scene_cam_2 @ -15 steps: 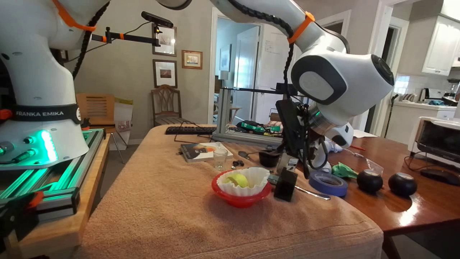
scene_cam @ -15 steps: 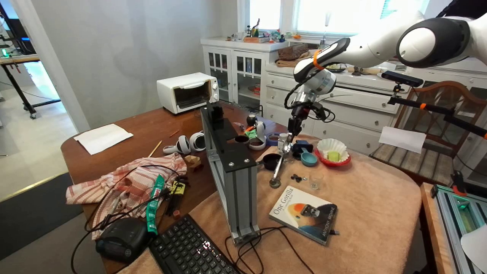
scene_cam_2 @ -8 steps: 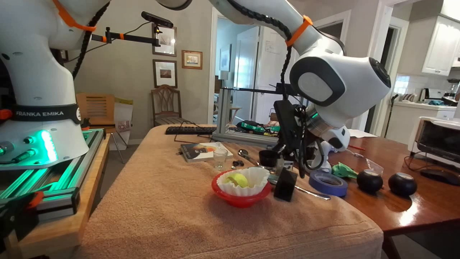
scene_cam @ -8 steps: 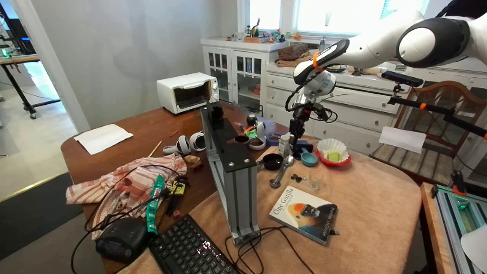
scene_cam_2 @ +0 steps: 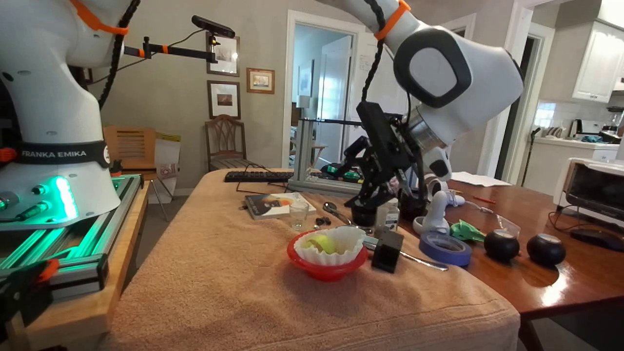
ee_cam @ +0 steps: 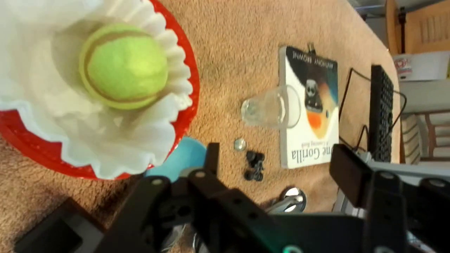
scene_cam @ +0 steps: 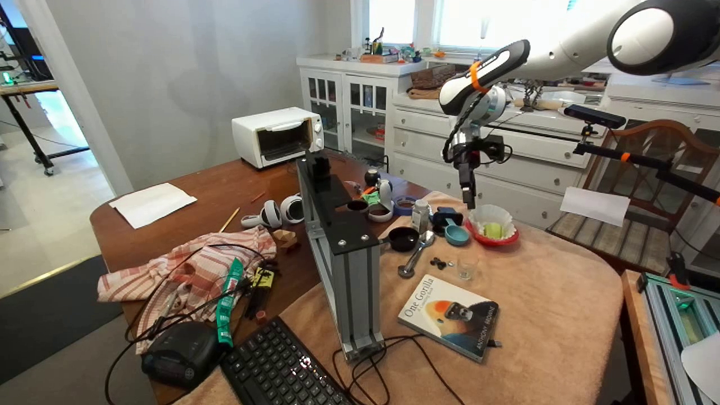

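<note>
My gripper (ee_cam: pixel 277 158) is open in the wrist view, its dark fingers (ee_cam: pixel 212 158) far apart and nothing between them. It hangs above the towel-covered table, near a red bowl (scene_cam: pixel 490 241) with a white pleated paper liner (ee_cam: pixel 165 116) and a yellow-green ball (ee_cam: pixel 124 68) in it. A shiny metal spoon-like utensil (scene_cam: pixel 416 256) lies on the towel; in the wrist view the arm hides most of it. A teal scoop (ee_cam: pixel 186 156) sits beside the bowl, partly behind a finger. Between them lie small black pieces (ee_cam: pixel 255 165) and a clear bead (ee_cam: pixel 240 144).
A clear glass (scene_cam: pixel 466 269) and a book (scene_cam: pixel 450 315) stand on the towel. Around the utensil are a small black pan (scene_cam: pixel 403 239), a white bottle (scene_cam: pixel 420 216) and a black box (scene_cam_2: pixel 387 251). A tall metal frame (scene_cam: pixel 360 298) rises beside them; blue tape (scene_cam_2: pixel 444 248) lies farther off.
A second ago my gripper was shut on the metal utensil, one end raised. It opened and let go, the utensil now lies flat, and the arm has risen and moved towards the red bowl.
</note>
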Controlling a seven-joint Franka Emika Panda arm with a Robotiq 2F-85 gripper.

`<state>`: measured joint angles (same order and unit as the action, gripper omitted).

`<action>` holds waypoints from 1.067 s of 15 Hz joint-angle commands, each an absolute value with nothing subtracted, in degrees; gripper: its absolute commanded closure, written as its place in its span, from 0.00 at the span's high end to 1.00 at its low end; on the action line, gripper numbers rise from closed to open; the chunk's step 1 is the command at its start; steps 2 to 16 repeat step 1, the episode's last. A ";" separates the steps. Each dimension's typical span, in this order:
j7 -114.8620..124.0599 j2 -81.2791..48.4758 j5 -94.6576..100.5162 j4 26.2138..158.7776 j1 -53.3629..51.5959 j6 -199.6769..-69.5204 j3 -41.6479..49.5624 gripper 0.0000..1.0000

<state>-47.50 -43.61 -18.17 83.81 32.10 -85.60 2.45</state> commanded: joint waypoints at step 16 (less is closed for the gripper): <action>-49.45 -41.72 -18.08 85.39 31.37 -85.23 3.78 0.96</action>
